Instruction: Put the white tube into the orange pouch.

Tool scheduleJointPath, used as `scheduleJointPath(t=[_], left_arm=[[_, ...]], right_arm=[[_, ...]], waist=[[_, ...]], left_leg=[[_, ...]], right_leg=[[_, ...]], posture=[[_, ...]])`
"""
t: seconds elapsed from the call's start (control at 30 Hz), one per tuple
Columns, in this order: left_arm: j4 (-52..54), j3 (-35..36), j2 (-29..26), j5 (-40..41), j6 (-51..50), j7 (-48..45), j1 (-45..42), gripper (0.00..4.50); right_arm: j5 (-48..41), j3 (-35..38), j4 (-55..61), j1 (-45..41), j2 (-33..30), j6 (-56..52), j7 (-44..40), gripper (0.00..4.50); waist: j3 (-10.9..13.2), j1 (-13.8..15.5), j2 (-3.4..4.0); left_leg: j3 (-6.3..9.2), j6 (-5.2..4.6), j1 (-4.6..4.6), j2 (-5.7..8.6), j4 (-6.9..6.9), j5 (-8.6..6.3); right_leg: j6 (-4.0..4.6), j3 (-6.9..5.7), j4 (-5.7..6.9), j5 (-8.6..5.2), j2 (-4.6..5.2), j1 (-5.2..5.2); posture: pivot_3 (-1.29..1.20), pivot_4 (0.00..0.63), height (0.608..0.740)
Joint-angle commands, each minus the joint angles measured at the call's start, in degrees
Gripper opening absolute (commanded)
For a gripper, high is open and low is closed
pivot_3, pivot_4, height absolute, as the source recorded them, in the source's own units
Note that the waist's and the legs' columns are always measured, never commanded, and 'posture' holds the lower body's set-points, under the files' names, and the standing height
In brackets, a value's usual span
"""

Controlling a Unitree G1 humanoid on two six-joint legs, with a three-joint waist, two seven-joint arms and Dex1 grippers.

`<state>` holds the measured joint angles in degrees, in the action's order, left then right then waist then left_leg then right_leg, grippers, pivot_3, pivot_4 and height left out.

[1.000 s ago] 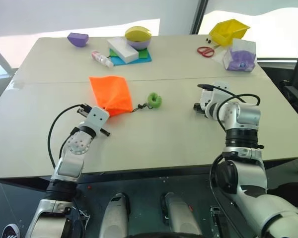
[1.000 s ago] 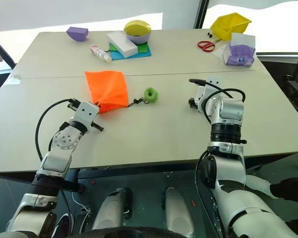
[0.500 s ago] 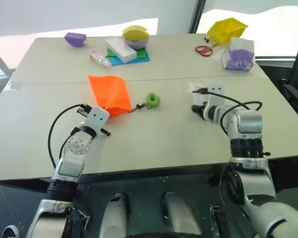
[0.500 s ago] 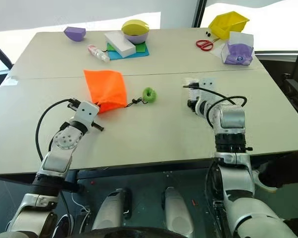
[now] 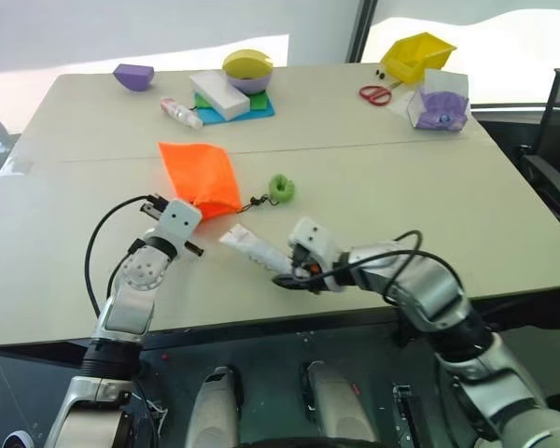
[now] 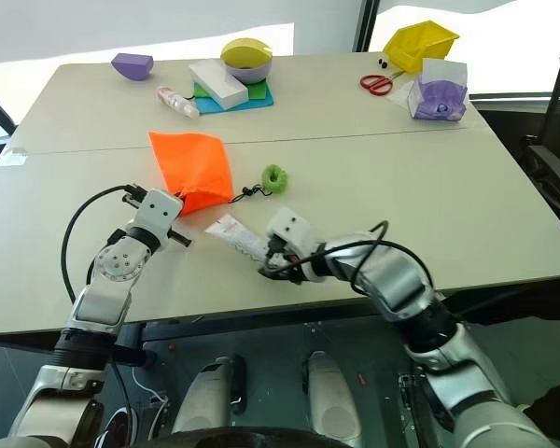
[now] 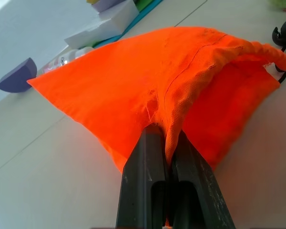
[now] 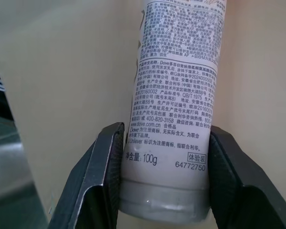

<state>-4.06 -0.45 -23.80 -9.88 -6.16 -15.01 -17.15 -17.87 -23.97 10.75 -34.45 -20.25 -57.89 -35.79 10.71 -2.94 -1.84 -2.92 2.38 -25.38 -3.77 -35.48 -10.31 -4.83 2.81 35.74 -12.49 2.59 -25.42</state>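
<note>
Over the beige table, the right gripper angles down clamping the white tube; the left gripper pinches the orange pouch.

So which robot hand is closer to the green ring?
Right. The right gripper, shut on the white tube, sits just below the green ring on the table. The left gripper pinches the orange pouch, on the pouch's far side from the ring.

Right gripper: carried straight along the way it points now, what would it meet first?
Probably the orange pouch: the right gripper, holding the white tube, aims toward its mouth, pinched by the left gripper. Depth is uncertain.
</note>
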Motion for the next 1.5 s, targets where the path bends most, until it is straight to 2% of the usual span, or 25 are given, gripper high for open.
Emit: scheduleJointPath(t=[0.03, 0.13, 0.37, 0.7, 0.8, 0.93, 1.5], left_arm=[[4.8, 1.9, -1.2, 0.8, -1.6, -0.5, 0.9, 0.0], [7.4, 2.5, -1.8, 1.5, -4.4, -1.1, 1.1, 0.0], [10.8, 1.4, -1.7, 1.3, -7.1, -2.4, 1.7, 0.0], [11.7, 0.8, -1.3, 1.1, -8.1, -2.7, 2.8, 0.0], [12.2, 0.4, -1.2, 1.2, -8.1, -3.2, 3.2, 0.0], [13.7, -0.1, -1.2, 0.9, -8.7, -3.6, 4.0, 0.0], [15.4, -1.5, -1.3, 0.0, -8.9, -3.9, 5.1, 0.0]], right_arm=[[0.8, 1.3, -5.0, -3.3, 5.4, 2.3, 2.1, 1.76], [3.2, -0.9, -7.4, -4.3, 6.1, 4.7, 1.8, 1.76], [4.4, 4.4, -16.2, -8.2, 14.4, 6.9, 7.4, 1.76], [6.9, 5.6, -22.8, -11.4, 19.2, 9.0, 10.5, 1.76], [8.6, 4.0, -24.6, -12.4, 20.3, 10.4, 10.3, 1.76], [9.8, 6.5, -30.1, -15.2, 23.0, 13.0, 13.0, 1.76], [12.6, 9.0, -47.8, -24.1, 29.3, 21.7, 12.5, 1.76]], waist=[[0.0, 0.0, -0.01], [0.0, 0.4, -0.01], [0.0, 0.2, -0.04], [0.0, 0.3, -0.04], [0.0, 0.3, -0.04], [0.0, 0.2, -0.04], [0.0, -1.0, -0.04]], left_leg=[[0.0, 0.0, -0.01, 0.0, 0.0, 0.0], [0.0, -0.01, -0.05, -0.01, 0.01, 0.01], [-0.04, 0.0, -0.08, -0.02, 0.04, 0.01], [-0.04, 0.0, -0.05, -0.01, 0.24, 0.01], [-0.03, 0.0, -0.05, -0.02, 0.25, 0.01], [-0.03, -0.01, -0.05, -0.02, 0.25, 0.01], [-0.03, -0.01, -0.06, -0.02, 0.29, 0.01]], right_leg=[[0.0, 0.0, 0.01, 0.0, 0.0, 0.0], [-0.03, -0.02, 0.01, -0.02, 0.0, -0.02], [-0.05, -0.03, -0.17, -0.02, 0.01, 0.02], [-0.06, -0.06, -0.19, -0.02, 0.0, -0.02], [-0.06, -0.06, -0.18, -0.02, 0.0, -0.03], [-0.07, -0.05, -0.2, -0.02, -0.01, -0.03], [-0.08, -0.06, -0.19, -0.02, -0.01, -0.04]], posture=[[0.0, 0.15, 0.74], [0.0, 0.15, 0.74], [0.0, 0.15, 0.74], [0.0, 0.15, 0.74], [0.0, 0.15, 0.74], [0.0, 0.15, 0.74], [0.0, 0.15, 0.74]])
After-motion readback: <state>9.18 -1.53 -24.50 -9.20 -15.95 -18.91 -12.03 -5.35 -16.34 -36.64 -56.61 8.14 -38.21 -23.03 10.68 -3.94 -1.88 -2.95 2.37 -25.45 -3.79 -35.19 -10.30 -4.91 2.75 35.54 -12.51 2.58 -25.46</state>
